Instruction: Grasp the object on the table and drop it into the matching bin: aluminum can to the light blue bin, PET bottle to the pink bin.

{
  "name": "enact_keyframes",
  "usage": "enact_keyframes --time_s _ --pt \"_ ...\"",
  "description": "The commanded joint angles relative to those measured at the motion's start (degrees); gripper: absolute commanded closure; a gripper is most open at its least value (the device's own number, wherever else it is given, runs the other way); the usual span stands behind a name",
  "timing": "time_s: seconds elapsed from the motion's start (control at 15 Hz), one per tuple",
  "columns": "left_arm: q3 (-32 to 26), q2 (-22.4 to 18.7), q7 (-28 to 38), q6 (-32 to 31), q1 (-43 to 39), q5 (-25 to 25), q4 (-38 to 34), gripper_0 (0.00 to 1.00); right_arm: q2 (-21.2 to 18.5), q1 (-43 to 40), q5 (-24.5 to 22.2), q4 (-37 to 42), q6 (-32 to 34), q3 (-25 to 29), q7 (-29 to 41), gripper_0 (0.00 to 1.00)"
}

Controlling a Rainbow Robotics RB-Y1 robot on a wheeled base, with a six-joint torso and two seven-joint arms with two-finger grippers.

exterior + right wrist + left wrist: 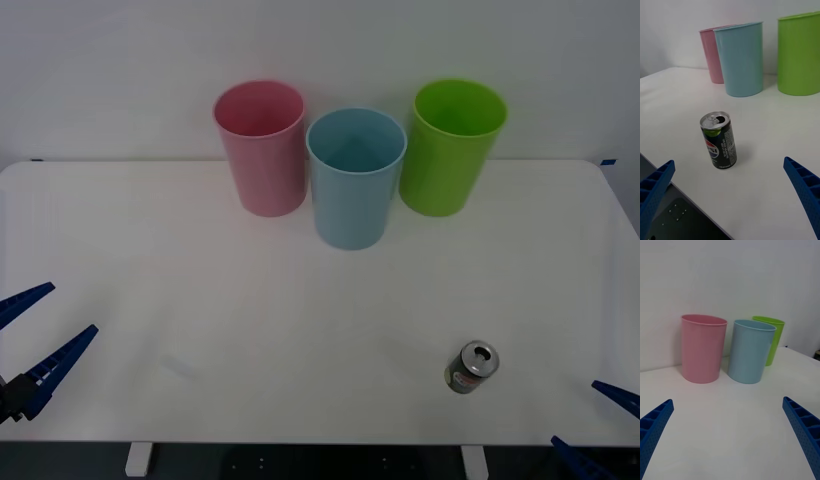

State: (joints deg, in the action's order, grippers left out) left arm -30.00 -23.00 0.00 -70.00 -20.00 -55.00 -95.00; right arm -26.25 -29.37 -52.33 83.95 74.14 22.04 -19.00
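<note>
My right tool (730, 202), fingers wide, could tip the aluminum can (718, 140) (it stands near the counter (300, 330) edge).

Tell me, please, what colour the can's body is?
Black, with a red-and-blue logo; the right wrist view shows the can best.

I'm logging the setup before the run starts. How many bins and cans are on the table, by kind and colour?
Pink bin: 1
Light blue bin: 1
Lime green bin: 1
Can: 1
Total: 4 things on the table, 3 bins and 1 can.
</note>
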Motion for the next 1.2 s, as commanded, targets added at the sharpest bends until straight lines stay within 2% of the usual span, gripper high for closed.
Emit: enact_keyframes --time_s 0.07,0.4,0.67,1.2 --pt "0.00 0.00 0.00 0.00 0.00 0.00 0.00 0.00 0.06 1.86 -0.41 -2.92 0.22 -1.74 -1.22 0.00" --pt "0.00 0.00 0.00 0.00 0.00 0.00 0.00 0.00 0.50 4.68 -1.90 -5.82 -0.22 -4.11 -2.89 0.00" --pt "0.00 0.00 0.00 0.00 0.00 0.00 0.00 0.00 3.49 6.96 -5.59 -5.91 -1.10 -3.94 -4.47 0.00" --pt "0.00 0.00 0.00 0.00 0.00 0.00 0.00 0.00 8.14 10.21 -9.81 -5.82 -5.58 -5.17 -7.37 0.00"
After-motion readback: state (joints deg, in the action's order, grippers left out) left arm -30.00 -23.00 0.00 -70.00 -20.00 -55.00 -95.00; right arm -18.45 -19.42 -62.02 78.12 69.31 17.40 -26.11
